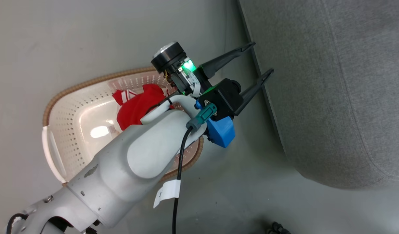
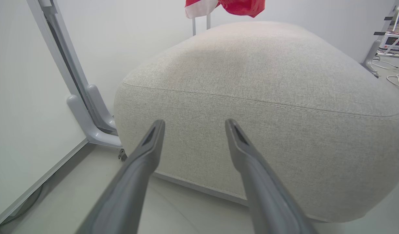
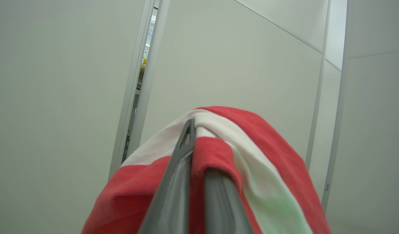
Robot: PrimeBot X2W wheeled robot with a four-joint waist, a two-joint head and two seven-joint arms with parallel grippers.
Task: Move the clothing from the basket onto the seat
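The cream basket stands on the floor at left, and a red garment with a white-marked patch lies bunched inside it, partly hidden by my left arm. My left gripper is open and holds nothing; it hovers past the basket's right rim, fingers pointing at the edge of the grey seat. In the left wrist view that gripper faces the seat's side seam. A red-and-white garment hangs above the seat's far side. My right gripper is shut on this striped garment, which drapes over its fingers.
A grey metal frame leg stands on the floor left of the seat, against white partition panels. Cables and equipment lie on the floor at the far right. A strip of bare floor separates basket and seat.
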